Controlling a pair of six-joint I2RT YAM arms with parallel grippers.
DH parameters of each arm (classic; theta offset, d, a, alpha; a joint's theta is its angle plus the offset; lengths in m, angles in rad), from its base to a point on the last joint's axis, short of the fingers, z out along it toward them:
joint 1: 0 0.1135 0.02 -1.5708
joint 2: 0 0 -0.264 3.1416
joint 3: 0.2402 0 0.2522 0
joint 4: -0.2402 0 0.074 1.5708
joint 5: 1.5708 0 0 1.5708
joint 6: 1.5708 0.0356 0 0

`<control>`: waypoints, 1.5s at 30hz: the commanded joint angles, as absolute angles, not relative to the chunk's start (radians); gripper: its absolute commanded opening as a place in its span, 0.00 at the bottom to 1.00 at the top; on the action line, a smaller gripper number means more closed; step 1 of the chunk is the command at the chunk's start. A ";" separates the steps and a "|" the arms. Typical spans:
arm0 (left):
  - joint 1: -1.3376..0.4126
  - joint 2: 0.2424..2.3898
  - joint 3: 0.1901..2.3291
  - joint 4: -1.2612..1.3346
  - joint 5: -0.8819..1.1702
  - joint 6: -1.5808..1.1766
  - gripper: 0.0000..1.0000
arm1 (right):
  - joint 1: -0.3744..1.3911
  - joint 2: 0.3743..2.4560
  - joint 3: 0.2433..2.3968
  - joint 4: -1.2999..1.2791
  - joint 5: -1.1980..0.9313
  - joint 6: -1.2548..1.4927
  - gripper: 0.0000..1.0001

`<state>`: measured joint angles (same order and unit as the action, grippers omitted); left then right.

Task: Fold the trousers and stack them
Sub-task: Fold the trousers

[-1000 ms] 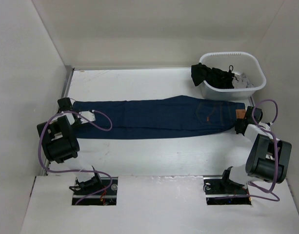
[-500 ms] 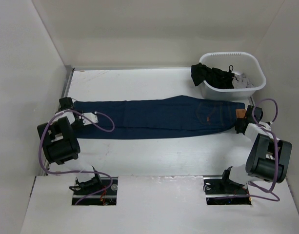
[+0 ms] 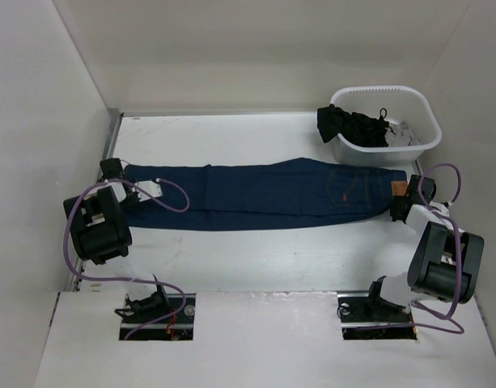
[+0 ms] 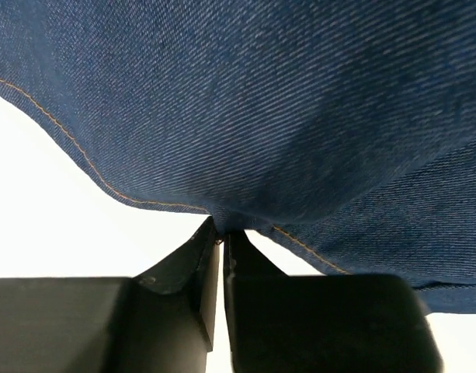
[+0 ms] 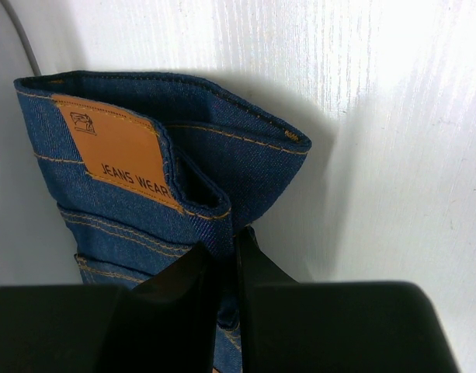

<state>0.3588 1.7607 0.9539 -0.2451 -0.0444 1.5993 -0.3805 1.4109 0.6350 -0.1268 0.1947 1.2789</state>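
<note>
Stretching across the white-walled table [image 3: 256,259], trousers [image 3: 264,194] lie seemingly flat.

1. The table [image 3: 256,133] is a flat white surface, closed in by white walls on its left, far and right sides.
2. The trousers [image 3: 264,194] lie flat on it, stretched out lengthwise from left to right across the middle, with the legs together.
3. Their hems reach close to the table's left edge, and the waistband with its tan patch [image 3: 399,187] lies at the right, doubled over on itself.
4. A white plastic basket [image 3: 369,153] stands in the far right corner, just beyond the waistband; whether the two touch cannot be told.
5. Bare white tabletop shows both far and near of the trousers.
</note>
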 commanded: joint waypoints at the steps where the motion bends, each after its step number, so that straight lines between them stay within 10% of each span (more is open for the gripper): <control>1: 0.352 1.740 0.962 -0.254 0.018 1.562 0.00 | -0.390 1.387 0.632 -0.092 0.215 1.270 0.13; 16: 0.467 1.491 1.132 -0.663 0.100 1.598 0.00 | -0.423 1.356 0.623 -0.113 0.187 1.220 0.12; 33: 0.524 1.216 0.752 -0.709 -0.052 1.733 0.01 | -0.446 1.345 0.640 -0.164 0.190 1.196 0.11; 36: 0.531 1.213 0.680 -0.623 -0.081 1.790 0.11 | -0.459 1.332 0.641 -0.184 0.192 1.193 0.11; 39: 0.555 1.215 0.679 -0.612 -0.120 1.812 0.41 | -0.485 1.319 0.649 -0.190 0.193 1.174 0.12; 45: 0.593 1.304 0.969 -0.630 0.023 1.734 0.60 | -0.498 1.312 0.644 -0.181 0.192 1.140 0.13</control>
